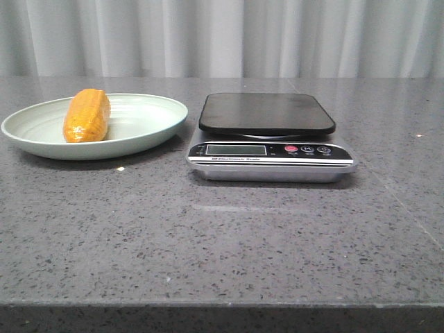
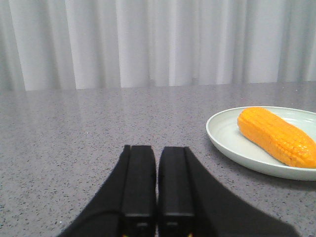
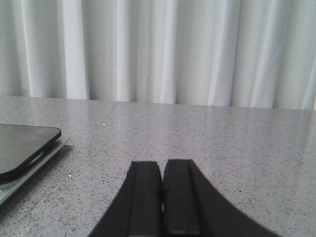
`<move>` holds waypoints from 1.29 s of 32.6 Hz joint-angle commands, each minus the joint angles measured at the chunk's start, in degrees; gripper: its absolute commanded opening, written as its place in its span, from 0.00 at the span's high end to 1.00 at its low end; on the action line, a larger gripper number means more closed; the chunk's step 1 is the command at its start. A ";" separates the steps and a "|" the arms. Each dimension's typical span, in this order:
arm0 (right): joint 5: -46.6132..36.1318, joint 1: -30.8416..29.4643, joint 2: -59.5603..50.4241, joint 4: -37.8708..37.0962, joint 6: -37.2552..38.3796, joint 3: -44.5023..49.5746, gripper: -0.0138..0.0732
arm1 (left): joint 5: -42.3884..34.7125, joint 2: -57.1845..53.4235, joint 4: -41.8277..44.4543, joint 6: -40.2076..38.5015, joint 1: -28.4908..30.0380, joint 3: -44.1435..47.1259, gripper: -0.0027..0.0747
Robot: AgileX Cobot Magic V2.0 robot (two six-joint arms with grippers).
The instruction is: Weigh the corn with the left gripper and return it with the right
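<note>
Corn point(image 1: 87, 116): laid on pale green plate point(image 1: 149, 125), left of scale point(image 1: 270, 149). Scale display unreadable. Left gripper point(image 2: 157, 185), right gripper point(image 3: 162, 190): fingers pressed together, nothing held. Counter point(image 1: 222, 236): grey speckled; white curtain point(image 1: 229, 35) behind.

The left gripper point(image 2: 157, 185) sits low over the worktop point(image 2: 74, 148), its two black fingers point(image 2: 139, 182) pressed together with nothing between them. The right gripper point(image 3: 162, 195) holds the same pose, fingers point(image 3: 145, 197) closed and empty. Neither arm appears in the front view.
</note>
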 commanded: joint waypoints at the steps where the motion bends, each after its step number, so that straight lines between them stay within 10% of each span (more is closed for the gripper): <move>1: -4.88 -0.32 -1.00 0.26 -0.58 -0.37 0.67 | -4.86 -1.17 -0.04 -0.09 -0.46 0.35 0.80; 26: -4.88 -0.32 -1.00 0.26 -0.58 -0.37 0.67 | -6.06 -1.17 0.19 -0.09 -0.46 0.35 0.80; 33: -4.89 -0.27 -1.00 0.26 -0.58 -0.37 0.67 | -23.73 -1.17 -5.78 -0.49 -0.57 -1.12 0.80; 42: -4.89 -0.22 -1.00 0.26 -0.58 -0.37 0.67 | -5.79 7.70 -5.65 -0.49 -0.57 -23.13 0.80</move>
